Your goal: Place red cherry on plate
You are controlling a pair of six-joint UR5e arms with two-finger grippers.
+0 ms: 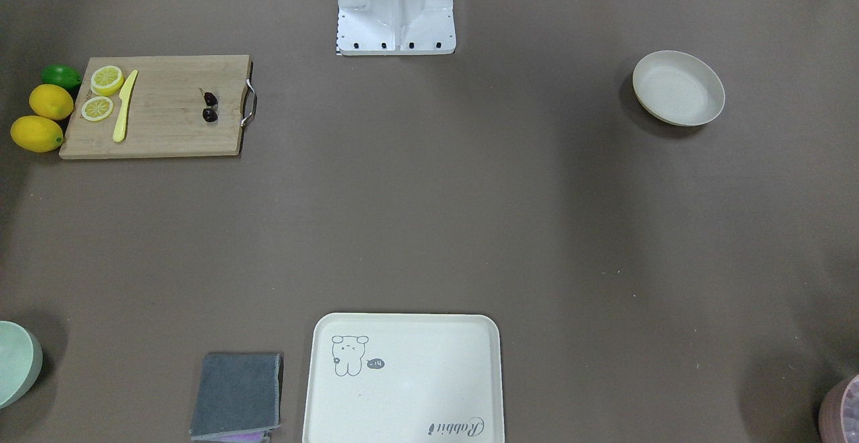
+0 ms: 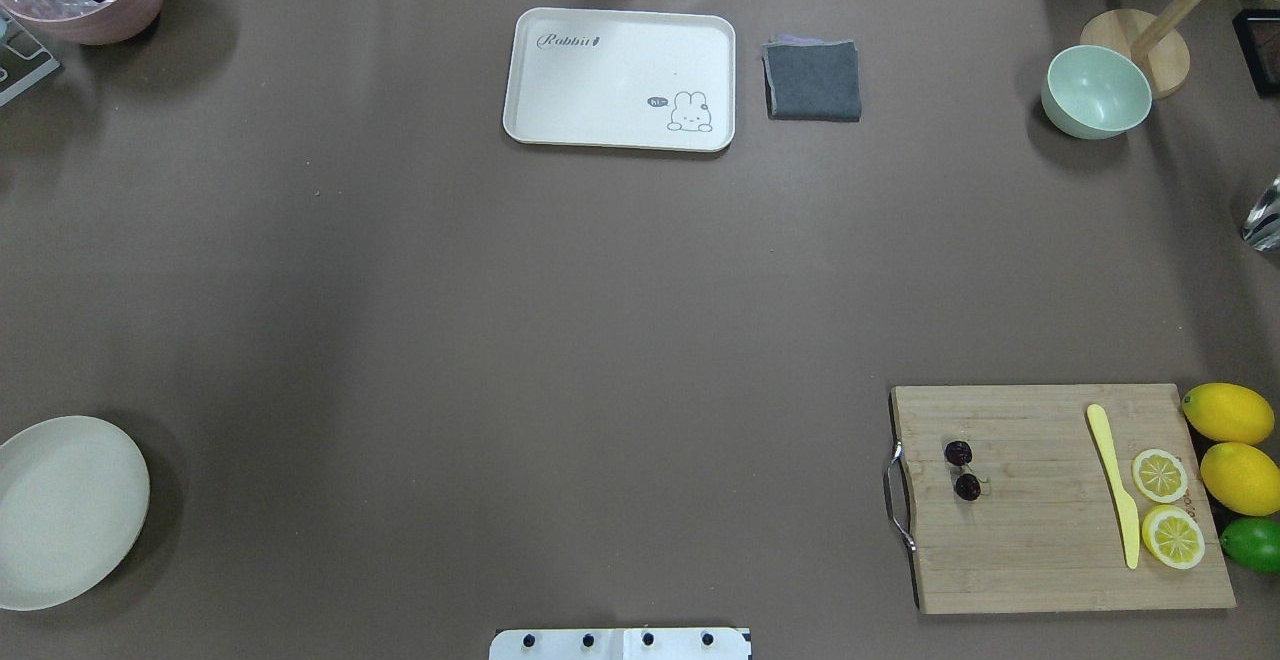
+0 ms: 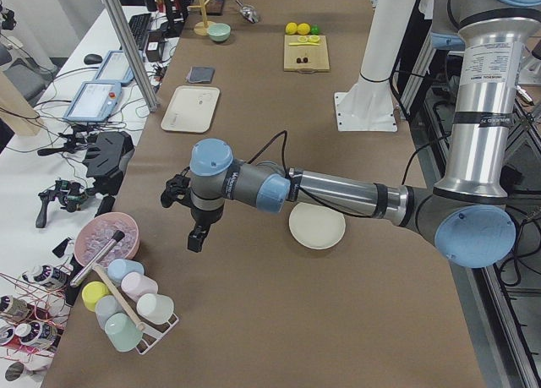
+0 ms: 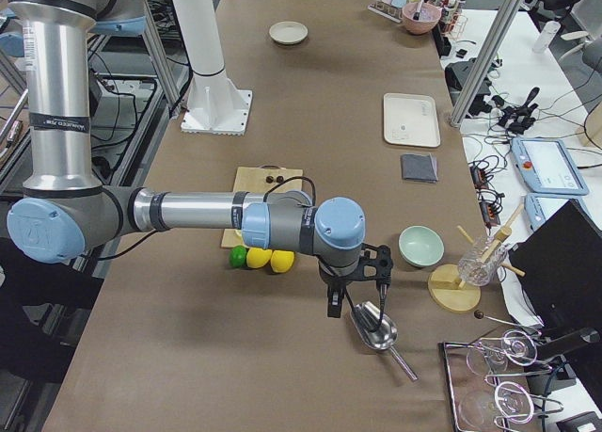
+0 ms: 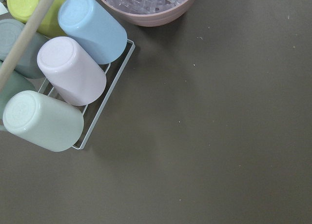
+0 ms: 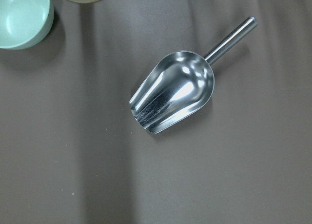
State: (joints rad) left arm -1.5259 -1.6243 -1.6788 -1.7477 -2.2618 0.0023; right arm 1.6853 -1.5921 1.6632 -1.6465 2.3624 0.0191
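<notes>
The red cherry [image 2: 963,470], two dark cherries joined by stems, lies on the handle end of a wooden cutting board [image 2: 1040,530]; it also shows in the front view [image 1: 210,107]. The plate [image 2: 65,510], round and cream-white, sits bare at the opposite end of the table [image 1: 678,87]. My left gripper [image 3: 188,219] hangs over the table beyond the plate, near a cup rack. My right gripper [image 4: 356,289] hovers above a metal scoop, past the board. Both show only in the side views, so I cannot tell if they are open or shut.
The board also carries lemon slices [image 2: 1165,505] and a yellow knife [image 2: 1115,485], with lemons [image 2: 1235,440] and a lime [image 2: 1255,543] beside it. Across the table are a rabbit tray [image 2: 620,50], grey cloth [image 2: 813,80], green bowl [image 2: 1095,90], ice bowl [image 5: 146,7], cups [image 5: 73,70] and scoop [image 6: 173,92].
</notes>
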